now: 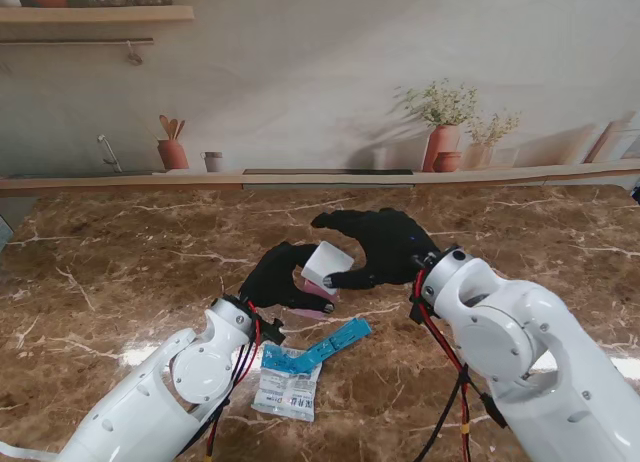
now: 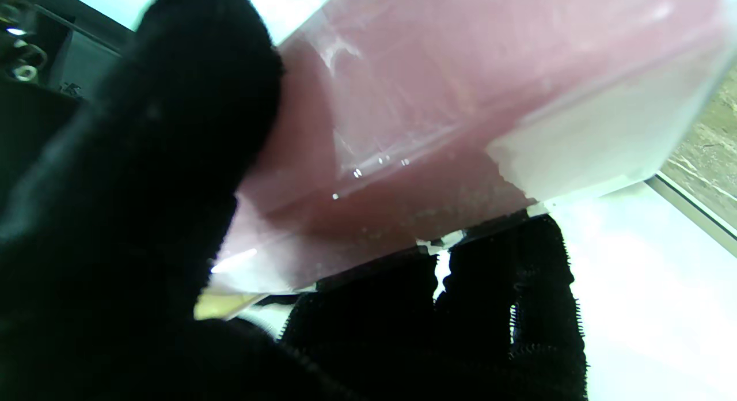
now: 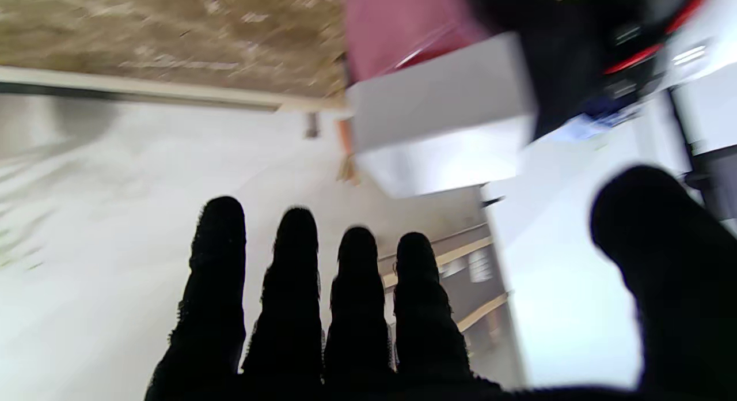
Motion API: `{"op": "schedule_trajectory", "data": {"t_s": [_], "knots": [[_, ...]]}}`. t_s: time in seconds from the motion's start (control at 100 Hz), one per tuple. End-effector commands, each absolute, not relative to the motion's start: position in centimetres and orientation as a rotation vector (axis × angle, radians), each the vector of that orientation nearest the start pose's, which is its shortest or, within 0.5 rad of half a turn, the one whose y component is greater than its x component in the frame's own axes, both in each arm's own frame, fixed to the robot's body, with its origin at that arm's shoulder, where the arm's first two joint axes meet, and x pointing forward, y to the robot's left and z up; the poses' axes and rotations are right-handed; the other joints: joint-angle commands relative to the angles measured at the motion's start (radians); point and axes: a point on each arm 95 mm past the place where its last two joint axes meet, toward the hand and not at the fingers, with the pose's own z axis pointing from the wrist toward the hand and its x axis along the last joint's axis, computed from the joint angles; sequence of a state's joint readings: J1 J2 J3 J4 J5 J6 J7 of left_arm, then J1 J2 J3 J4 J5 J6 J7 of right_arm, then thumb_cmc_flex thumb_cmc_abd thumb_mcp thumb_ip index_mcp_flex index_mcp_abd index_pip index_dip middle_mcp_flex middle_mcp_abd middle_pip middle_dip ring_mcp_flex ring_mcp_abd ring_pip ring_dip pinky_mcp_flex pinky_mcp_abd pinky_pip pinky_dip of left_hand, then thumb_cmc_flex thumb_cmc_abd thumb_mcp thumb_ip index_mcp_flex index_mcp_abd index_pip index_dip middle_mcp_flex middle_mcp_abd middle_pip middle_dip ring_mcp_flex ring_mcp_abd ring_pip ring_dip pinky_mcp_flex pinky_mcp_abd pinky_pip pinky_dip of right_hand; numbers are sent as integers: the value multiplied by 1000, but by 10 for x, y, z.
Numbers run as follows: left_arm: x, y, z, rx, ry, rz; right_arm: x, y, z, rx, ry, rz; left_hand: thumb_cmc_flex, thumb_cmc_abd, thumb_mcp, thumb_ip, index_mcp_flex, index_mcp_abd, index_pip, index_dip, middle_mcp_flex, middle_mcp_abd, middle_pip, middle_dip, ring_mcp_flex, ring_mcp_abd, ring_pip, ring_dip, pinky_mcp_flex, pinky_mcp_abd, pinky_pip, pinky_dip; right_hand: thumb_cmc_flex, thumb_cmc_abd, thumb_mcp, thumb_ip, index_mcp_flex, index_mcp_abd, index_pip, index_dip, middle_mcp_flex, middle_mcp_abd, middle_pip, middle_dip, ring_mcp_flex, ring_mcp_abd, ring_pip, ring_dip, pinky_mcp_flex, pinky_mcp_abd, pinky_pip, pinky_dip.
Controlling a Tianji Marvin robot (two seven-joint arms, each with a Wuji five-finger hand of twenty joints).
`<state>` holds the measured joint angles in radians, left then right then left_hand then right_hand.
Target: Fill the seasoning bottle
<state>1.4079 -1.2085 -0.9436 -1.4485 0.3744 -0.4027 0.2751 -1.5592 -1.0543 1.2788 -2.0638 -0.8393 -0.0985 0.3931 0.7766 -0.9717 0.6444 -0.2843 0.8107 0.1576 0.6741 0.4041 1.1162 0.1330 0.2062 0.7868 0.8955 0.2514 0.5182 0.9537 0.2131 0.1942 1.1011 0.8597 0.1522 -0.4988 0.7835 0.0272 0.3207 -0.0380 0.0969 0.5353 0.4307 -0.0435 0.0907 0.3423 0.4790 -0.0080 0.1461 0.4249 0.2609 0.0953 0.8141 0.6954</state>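
Note:
The seasoning bottle has a clear pink body and a white cap. It is lifted off the marble table and tilted, cap toward my right. My left hand is shut around its pink body; in the left wrist view the bottle fills the frame, thumb on one side and fingers on the other. My right hand hovers beside the cap, open. Its fingers are spread with nothing in them, and the bottle's cap sits just beyond them.
A torn blue strip and a white and blue seasoning packet lie flat on the table nearer to me, between my arms. A ledge with pots and plants runs along the far edge.

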Motion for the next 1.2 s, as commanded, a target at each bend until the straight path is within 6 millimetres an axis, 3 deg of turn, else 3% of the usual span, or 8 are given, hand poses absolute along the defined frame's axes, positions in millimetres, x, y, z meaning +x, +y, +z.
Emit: {"op": "schedule_trajectory", "data": {"t_s": [0.0,0.11,0.21,0.41,0.58,0.81,1.02,1.19], "knots": [[399,-111,-309,-1428,1111,-2459,365,57,-176,996,1762,1707,227,369,306,70,193,-302,283,84,106,-116,123,51,59,-8,72,24,-15,-80,32,27,117,-76,75,70,-80,20,-33,35,-127,28,-29,-14,-121,-29,-34,-39,-66,-26,-91,38],[399,-112,-309,-1428,1115,-2459,364,58,-176,965,1842,1702,227,369,305,70,195,-301,284,84,106,-115,123,51,58,-7,73,25,-14,-80,33,27,246,-214,594,17,-119,-82,-10,155,-174,37,2,10,-181,-32,-16,-46,-82,-46,-155,83],[399,-112,-308,-1426,1116,-2461,367,61,-179,962,1875,1688,227,369,305,70,193,-299,283,83,105,-116,123,51,58,-7,73,25,-15,-80,33,27,379,-293,725,-49,-96,-153,19,198,-180,35,31,23,-187,-34,10,-46,-76,-52,-160,86],[399,-112,-307,-1420,1120,-2462,374,67,-189,904,1863,1644,227,369,305,70,195,-301,285,83,106,-115,123,51,58,-7,74,25,-15,-79,33,27,316,-262,491,-120,73,-198,166,328,-77,-15,165,96,-98,-54,134,-2,-7,-68,-98,100],[399,-112,-306,-1418,1118,-2461,382,71,-191,822,1715,1672,226,368,305,70,195,-303,284,83,107,-117,123,50,60,-8,73,24,-15,-79,33,27,144,-309,321,-245,515,-231,463,345,547,-147,351,277,387,-93,320,154,193,-30,113,111],[399,-112,-306,-1415,1113,-2466,381,81,-194,888,1653,1523,226,369,306,70,194,-304,284,84,107,-117,122,50,60,-9,72,23,-15,-79,33,27,-417,381,-79,13,939,-158,698,160,1009,-7,429,252,779,23,593,208,478,5,635,50],[399,-111,-307,-1419,1112,-2463,370,71,-191,958,1597,1546,226,368,306,70,194,-305,283,84,107,-118,122,50,60,-9,71,23,-15,-79,33,27,-465,448,-114,37,512,-124,317,10,716,-20,209,145,545,18,310,133,294,-18,424,-51],[398,-111,-307,-1421,1111,-2463,363,60,-182,936,1611,1676,227,369,306,70,192,-303,282,84,106,-118,122,50,60,-9,72,24,-15,-79,33,27,-121,110,-31,-29,1,-36,22,24,107,-9,18,37,147,2,40,22,79,2,116,-8]]}}
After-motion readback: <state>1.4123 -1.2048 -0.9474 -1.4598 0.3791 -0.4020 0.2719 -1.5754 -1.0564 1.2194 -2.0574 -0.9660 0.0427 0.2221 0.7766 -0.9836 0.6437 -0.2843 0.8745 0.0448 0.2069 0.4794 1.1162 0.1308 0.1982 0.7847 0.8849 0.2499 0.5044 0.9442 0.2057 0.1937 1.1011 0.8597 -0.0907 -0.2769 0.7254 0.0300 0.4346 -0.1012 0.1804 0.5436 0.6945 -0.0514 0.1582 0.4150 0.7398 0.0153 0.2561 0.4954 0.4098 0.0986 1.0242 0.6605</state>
